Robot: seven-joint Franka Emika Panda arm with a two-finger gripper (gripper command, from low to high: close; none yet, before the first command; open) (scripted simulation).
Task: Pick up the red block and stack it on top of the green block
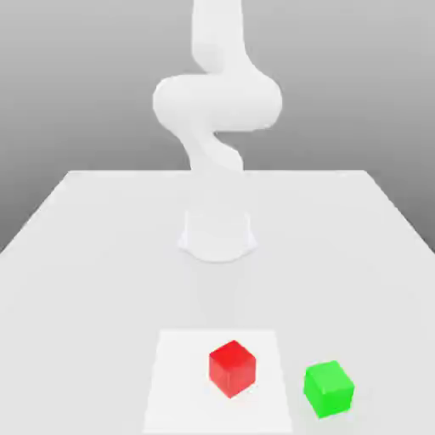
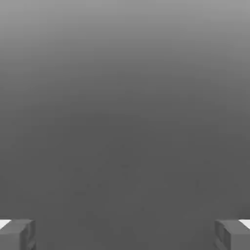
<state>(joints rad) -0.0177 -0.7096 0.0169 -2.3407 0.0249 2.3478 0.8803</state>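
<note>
From the exterior view I see my arm [image 1: 217, 110] rising pale and folded above its round base [image 1: 217, 235], which sits on the white table [image 1: 85, 255] towards the far side. Nearer the camera a slightly brighter square patch [image 1: 174, 382] is marked on the tabletop. The red block [image 1: 232, 368] stands on that patch, on the side towards the exterior view's right, turned so that one corner faces the camera. The green block [image 1: 329, 388] stands on the bare table just off the patch, towards the exterior view's right of the red one and a little nearer the camera. The two blocks are near each other but apart, with a strip of table between them. Both rest flat on the surface, and nothing sits on either.

The camera on my hand gives me something else. There my gripper [image 2: 125, 234] is spread wide: its two grey fingertips [image 2: 17, 234] show at opposite edges of the picture, far from each other, with nothing pinched between them. Behind them lies a plain grey backdrop, darkening across the frame, with no block and no table in it. So the exterior view tells me where the blocks lie, while the hand view tells me how my fingers stand. I am well away from the red block.
</note>
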